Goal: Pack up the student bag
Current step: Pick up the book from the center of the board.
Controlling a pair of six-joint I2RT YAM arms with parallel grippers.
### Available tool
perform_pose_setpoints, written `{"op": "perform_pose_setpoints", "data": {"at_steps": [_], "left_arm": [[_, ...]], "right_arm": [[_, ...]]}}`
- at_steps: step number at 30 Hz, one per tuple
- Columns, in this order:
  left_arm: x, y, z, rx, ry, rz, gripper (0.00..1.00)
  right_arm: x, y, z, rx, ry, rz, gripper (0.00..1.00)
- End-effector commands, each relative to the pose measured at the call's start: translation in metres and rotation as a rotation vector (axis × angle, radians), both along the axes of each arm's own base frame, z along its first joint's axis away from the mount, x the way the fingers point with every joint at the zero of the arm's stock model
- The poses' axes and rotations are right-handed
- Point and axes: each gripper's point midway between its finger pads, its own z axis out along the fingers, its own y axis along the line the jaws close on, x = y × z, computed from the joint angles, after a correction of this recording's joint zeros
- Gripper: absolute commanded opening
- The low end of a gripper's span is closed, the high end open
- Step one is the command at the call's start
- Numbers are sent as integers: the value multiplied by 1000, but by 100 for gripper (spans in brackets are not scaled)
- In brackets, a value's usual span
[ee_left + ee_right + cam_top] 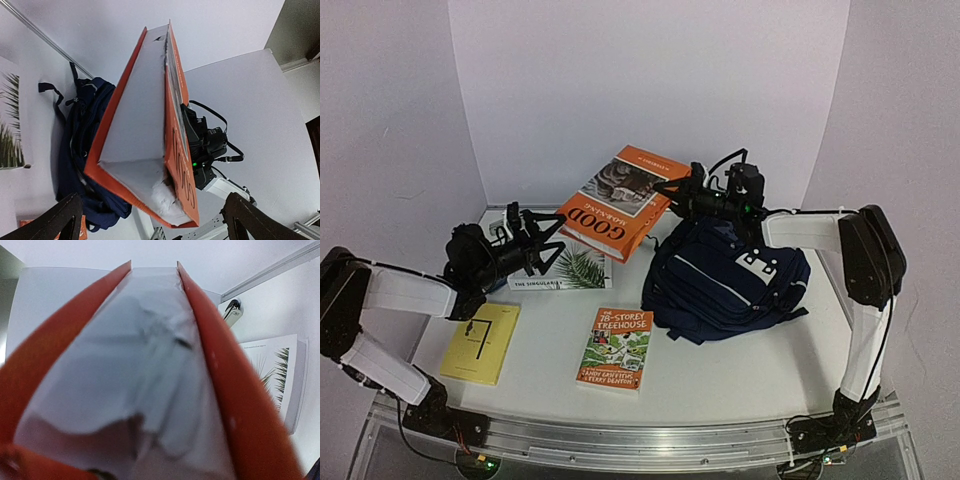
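student bag (725,285), right pincer (672,196) clamping orange book (615,205)

orange book (142,135): edge-on, raised | student bag (80,150): behind, left | left gripper (153,202): jaws wide, below book

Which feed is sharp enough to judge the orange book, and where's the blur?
Top external: evenly lit, orange book sharp. Left wrist: book in focus; left fingers dark, soft at the bottom corners. Right wrist: book too close, blurred, fills the frame.
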Motion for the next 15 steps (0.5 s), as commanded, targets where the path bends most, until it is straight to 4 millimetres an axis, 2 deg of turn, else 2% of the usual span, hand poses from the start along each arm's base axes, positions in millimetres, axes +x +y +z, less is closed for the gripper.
{"op": "perform_pose_setpoints", "data": {"at_steps": [1,4,11,15], "left_arm": [[5,-22,46,-133,-126,-46,100],[7,-36,48,-145,-143,-73,95],[9,-54,54,-215,-172,-110,70],[11,-63,52,-256,-167,-122,64]], "right_arm": [[-12,-10,64,109,-119,-26,17],[-15,-11,62,111,-117,-31,18],[-20,-10,53,120,-110,-49,20],[-23,-4,46,130,-100,-47,20]]}}
